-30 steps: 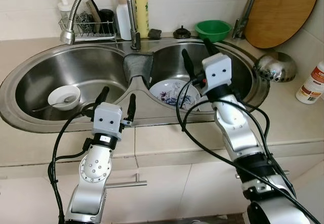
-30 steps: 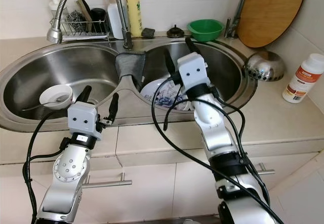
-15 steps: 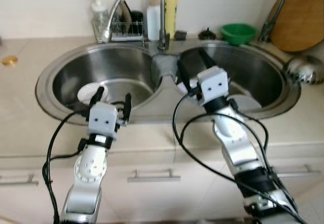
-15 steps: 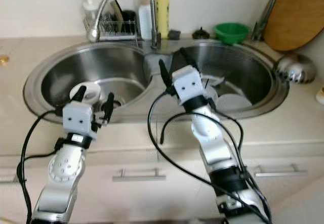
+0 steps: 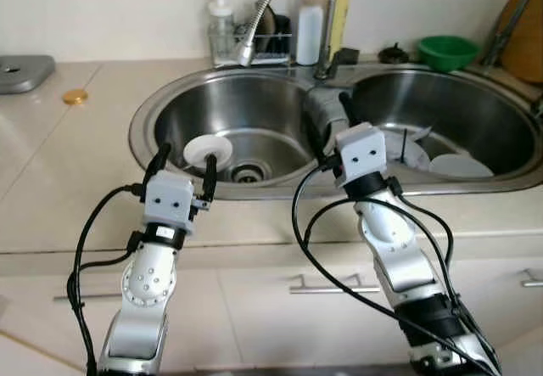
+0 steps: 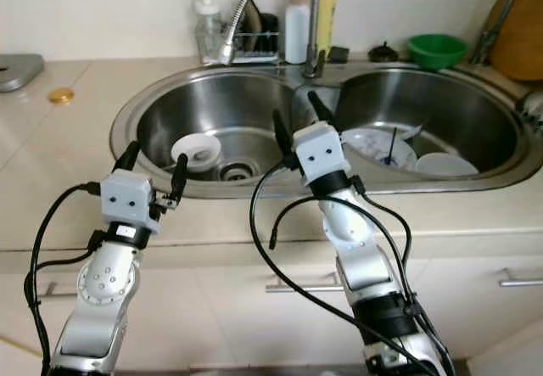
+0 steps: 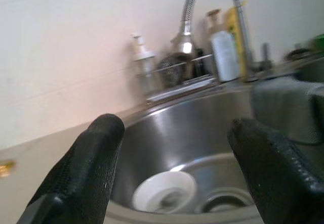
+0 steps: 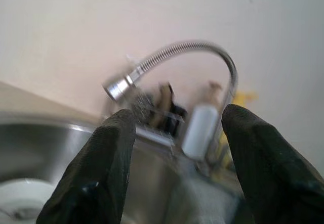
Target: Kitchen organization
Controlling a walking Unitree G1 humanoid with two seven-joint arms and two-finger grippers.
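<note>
- Left arm is raised from below, forearm upright, its left gripper [image 5: 184, 158] poised at the front rim of the sink [image 5: 144, 113].
- Its jaws are spread wide, nothing between them and touching nothing.
- Just beyond those jaws, down in the left basin, lies a white bowl [image 5: 208, 149], next to the drain [image 5: 248, 173].
- Right arm bends up and leans in, right gripper [image 5: 327, 121] over the divider between the two basins.
- Jaws released here too, parted and empty; the faucet [image 8: 172, 57] arches beyond them.
- Off to that gripper's right, the right basin holds a plate [image 6: 379, 146] and another white dish [image 6: 446, 165].
- Bottles [image 6: 296, 22] line the wall behind the faucet.
</note>
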